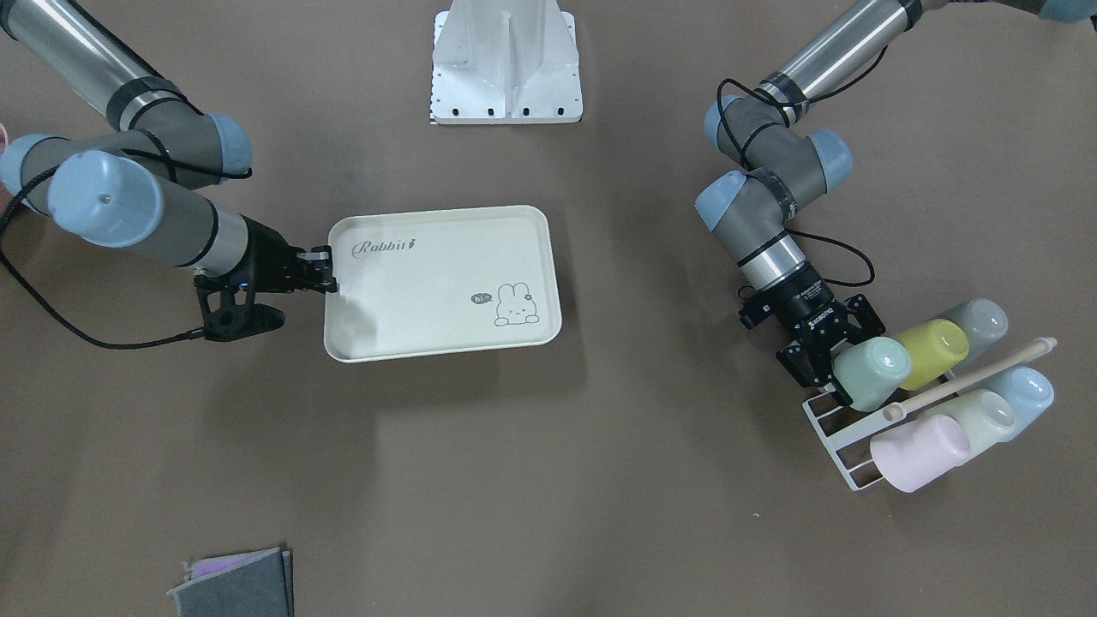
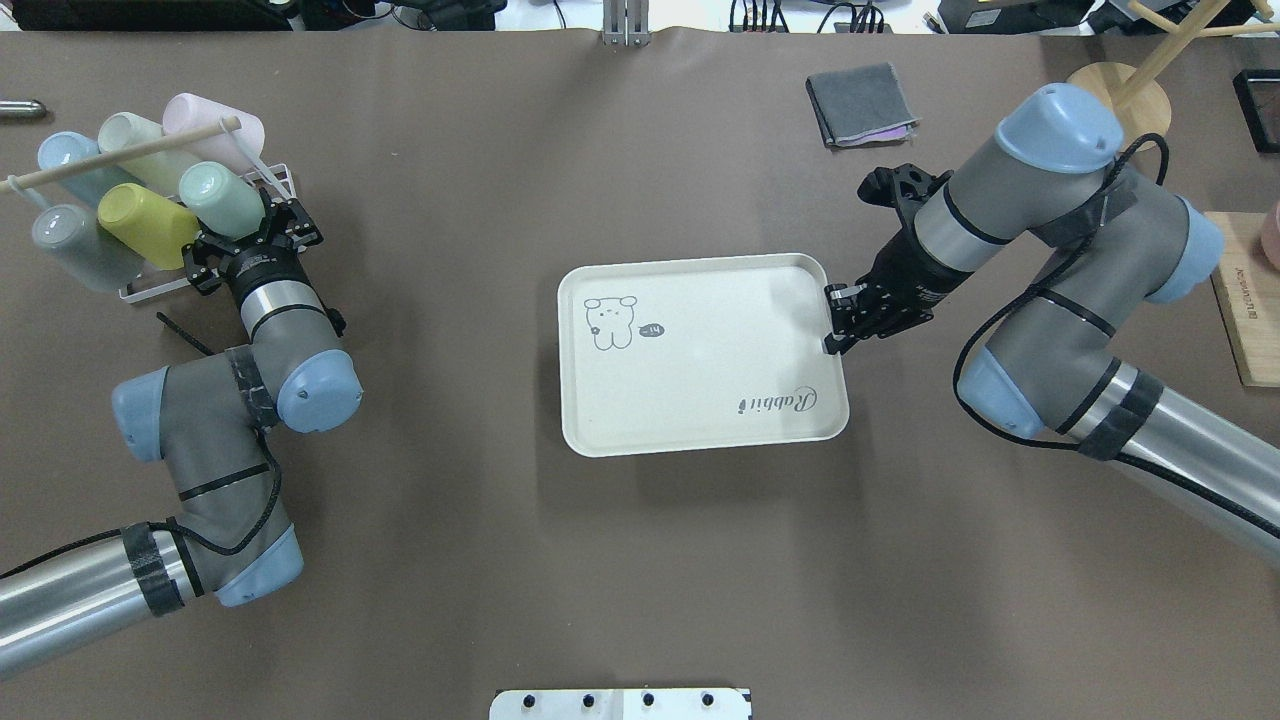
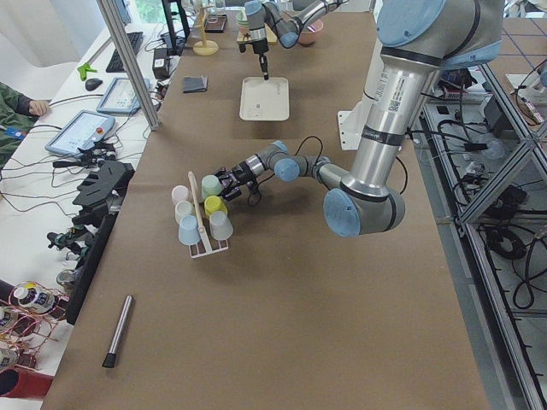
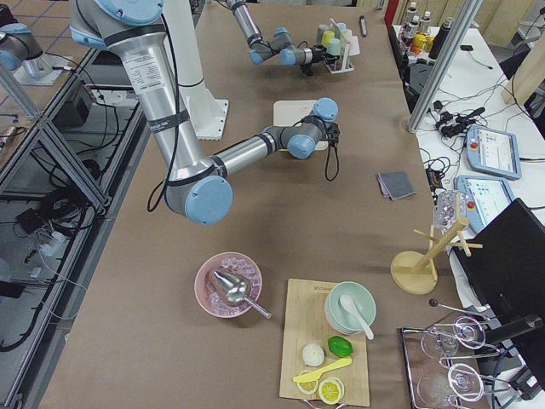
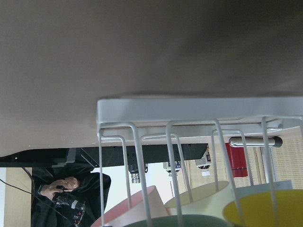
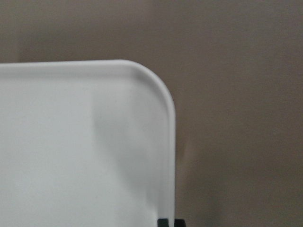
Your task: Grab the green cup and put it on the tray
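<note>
Green cup standing upside down, mouth facing down, left gripper's jaws gaping astride it; right gripper pinching tray.

The green cup is pale mint, the pink cup pastel; the tray is cream with a grey bunny drawing.

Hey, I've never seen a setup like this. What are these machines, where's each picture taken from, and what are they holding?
These are two robot arms at a table, each ending in a two-finger claw. Two pictures look down from above, two along the table from its ends, two from cameras on the wrists. The left claw straddles a green cup resting in a white rack; whether it grips, I cannot tell. The right claw pinches the rim of a cream tray.
</note>
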